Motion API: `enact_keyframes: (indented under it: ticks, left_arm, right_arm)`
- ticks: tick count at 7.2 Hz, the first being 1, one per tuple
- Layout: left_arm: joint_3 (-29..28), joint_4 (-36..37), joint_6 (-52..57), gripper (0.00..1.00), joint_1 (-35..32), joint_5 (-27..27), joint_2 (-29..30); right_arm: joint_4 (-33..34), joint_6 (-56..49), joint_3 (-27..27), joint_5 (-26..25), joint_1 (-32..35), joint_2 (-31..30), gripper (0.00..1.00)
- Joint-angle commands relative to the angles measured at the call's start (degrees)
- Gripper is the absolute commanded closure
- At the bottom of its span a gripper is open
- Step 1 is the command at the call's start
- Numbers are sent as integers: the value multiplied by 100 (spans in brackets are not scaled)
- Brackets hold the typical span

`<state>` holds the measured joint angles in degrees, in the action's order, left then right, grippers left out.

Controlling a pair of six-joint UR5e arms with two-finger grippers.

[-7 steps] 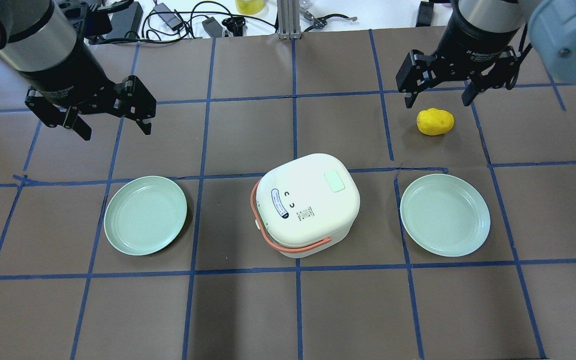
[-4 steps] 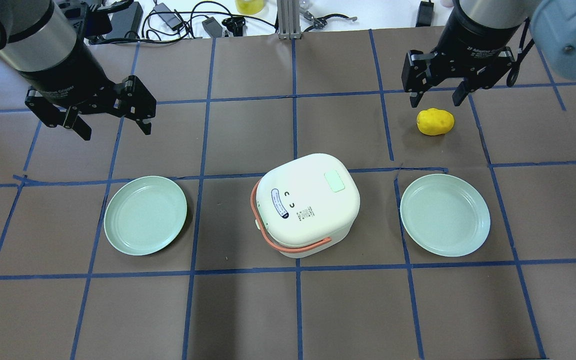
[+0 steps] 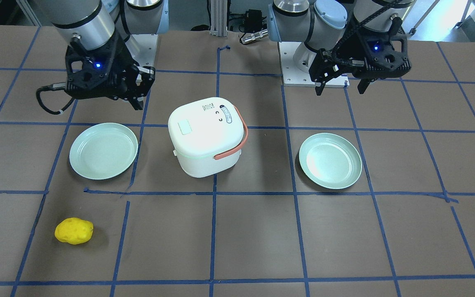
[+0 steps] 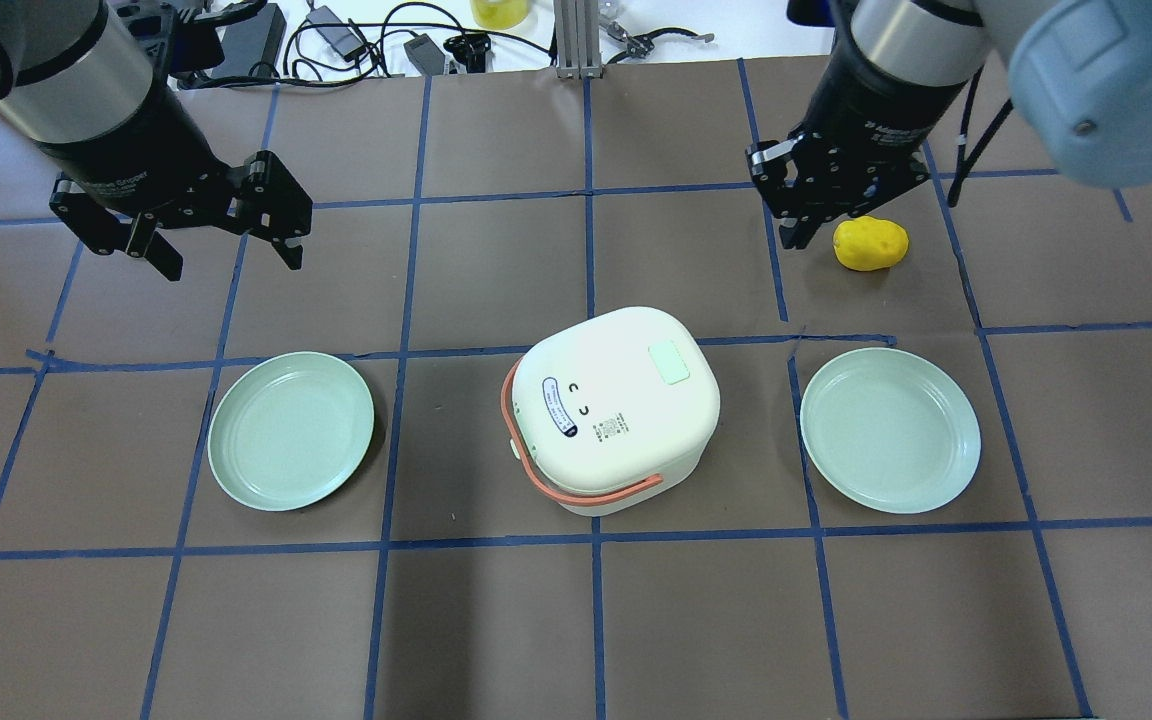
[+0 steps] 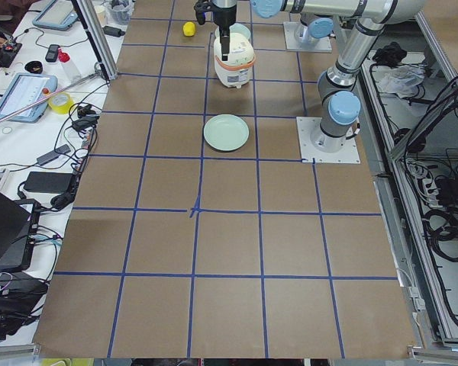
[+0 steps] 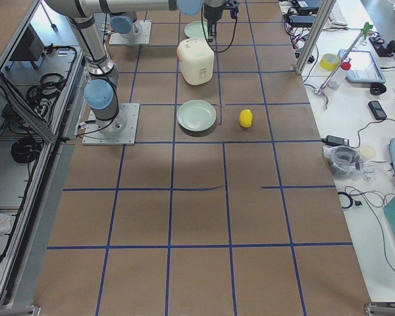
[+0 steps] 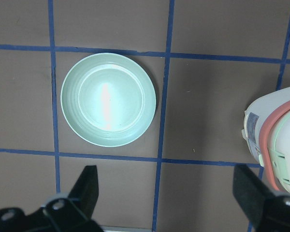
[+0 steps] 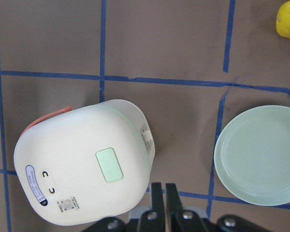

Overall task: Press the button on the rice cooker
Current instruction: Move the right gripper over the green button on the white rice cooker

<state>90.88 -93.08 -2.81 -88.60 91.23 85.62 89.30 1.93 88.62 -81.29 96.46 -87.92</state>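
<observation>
Across the bench (image 3: 262,239) in the front-facing view, the white, round-cornered rice cooker (image 3: 198,159) stands at the middle between the left plate (image 3: 330,161) and right plate (image 3: 103,150), its orange handle (image 3: 228,154) lowered. Overhead, a pale green button (image 4: 669,362) shows on its lid; the left jaws gape wide, the right jaws are pressed together near a yellow potato (image 4: 870,244). Right wrist view: button facing up, jaws closed.

The white rounded rice cooker (image 4: 626,420) looks like smooth, satin plastic. The pale green round left plate (image 4: 291,430) and right plate (image 4: 891,430) shine glossy. The brown desk (image 4: 496,260) covering is matt, paper-like.
</observation>
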Motion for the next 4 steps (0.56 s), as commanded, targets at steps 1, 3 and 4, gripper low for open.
enact_keyframes:
  ticks: [1,3,4]
  left_arm:
    - [0,0,0,0,0,0,-1]
    - [0,0,0,0,0,0,-1]
    - [0,0,0,0,0,0,-1]
  right_arm:
    - [105,377,15,25,486,318,89]
    - [228,378,163,25,663,451,90]
    - [394,378,330,34,664,451,91]
